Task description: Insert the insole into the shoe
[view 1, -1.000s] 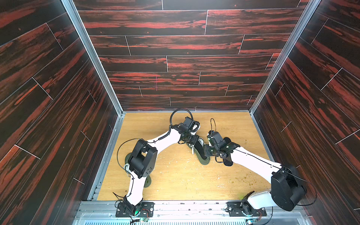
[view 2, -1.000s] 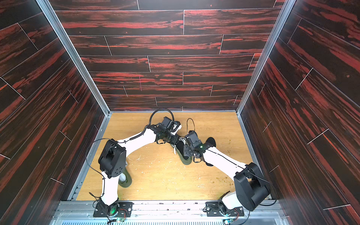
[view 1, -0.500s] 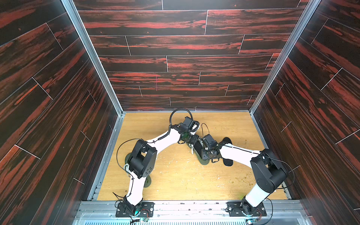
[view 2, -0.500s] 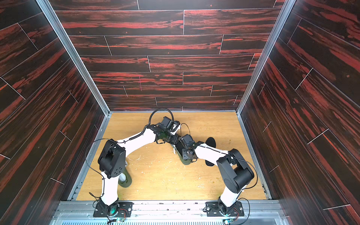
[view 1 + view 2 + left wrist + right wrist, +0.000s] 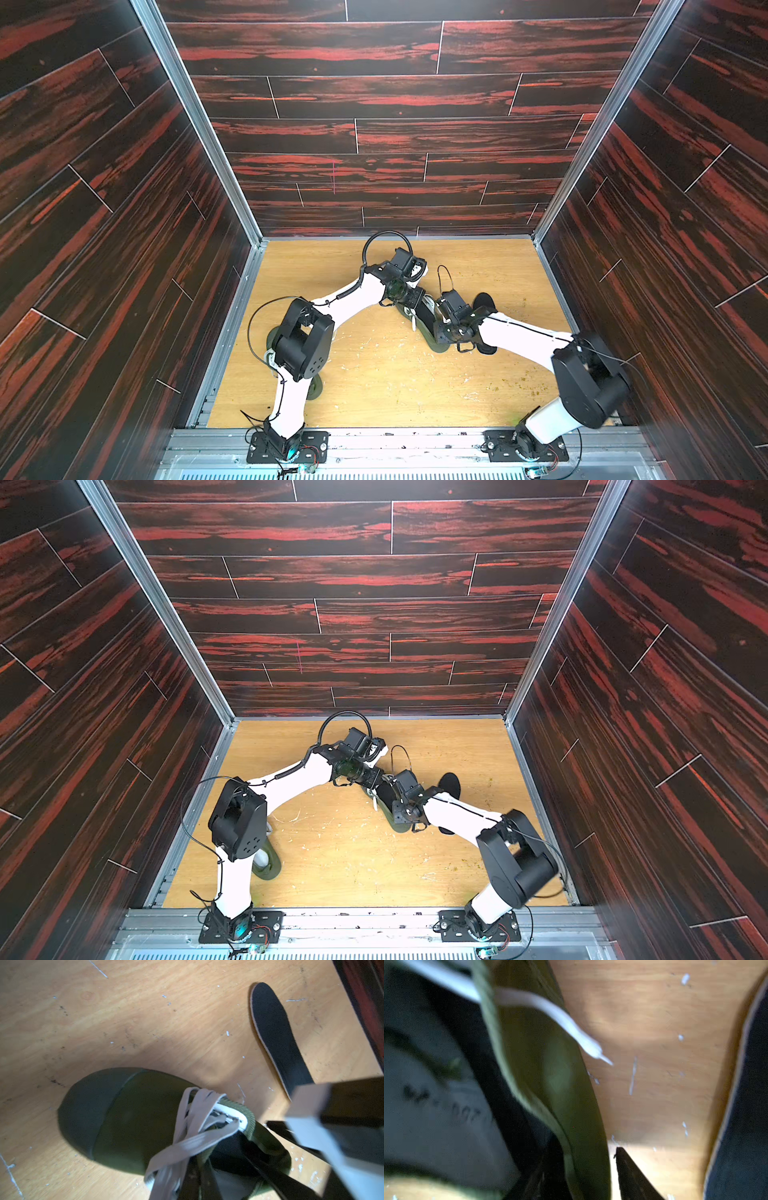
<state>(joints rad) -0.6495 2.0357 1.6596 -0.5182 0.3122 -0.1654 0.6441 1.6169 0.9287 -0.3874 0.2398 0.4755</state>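
A green shoe (image 5: 434, 345) (image 5: 397, 825) with white laces (image 5: 199, 1118) lies mid-floor, toe toward the back. The black insole (image 5: 276, 1036) (image 5: 484, 300) (image 5: 451, 785) lies flat on the floor beside it, partly under my right arm, and shows in the right wrist view as the insole (image 5: 749, 1105). My left gripper (image 5: 199, 1180) (image 5: 417, 302) is shut on the shoe's opening rim by the laces. My right gripper (image 5: 587, 1176) (image 5: 437, 323) is open astride the shoe's side wall (image 5: 571, 1084), with one finger inside and one outside, floor showing at the outer finger.
A second green shoe (image 5: 314, 388) (image 5: 268, 864) lies under my left arm's elbow near the front left. Dark wood-pattern walls (image 5: 374, 137) close in the wooden floor (image 5: 395, 386) on three sides, and a metal rail (image 5: 415, 440) runs along the front.
My right arm's elbow swung in toward the middle and back out, while its gripper stayed at the shoe. The left arm and the shoe have not moved.
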